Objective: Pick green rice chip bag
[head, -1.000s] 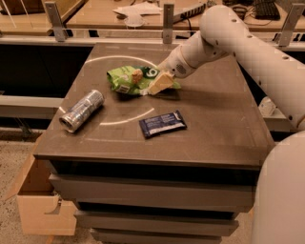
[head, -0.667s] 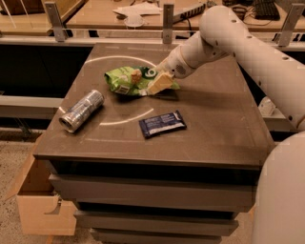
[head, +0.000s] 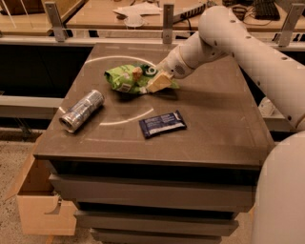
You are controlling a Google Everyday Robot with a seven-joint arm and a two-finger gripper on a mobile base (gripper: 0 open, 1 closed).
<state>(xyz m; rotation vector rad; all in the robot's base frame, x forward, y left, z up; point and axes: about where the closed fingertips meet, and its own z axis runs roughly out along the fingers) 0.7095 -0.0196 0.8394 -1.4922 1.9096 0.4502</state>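
The green rice chip bag (head: 123,78) lies crumpled on the dark table top (head: 209,119), towards the back left, with its white label patch facing front. My gripper (head: 155,81) comes in from the right on the white arm (head: 238,38). It sits at the bag's right end, touching or overlapping it. The bag's right tip shows past the gripper's fingers.
A silver drink can (head: 81,110) lies on its side near the table's left edge. A flat dark blue snack wrapper (head: 162,124) lies in front of the bag. A cardboard box (head: 38,200) stands on the floor at the left. A wooden counter (head: 119,12) runs behind the table.
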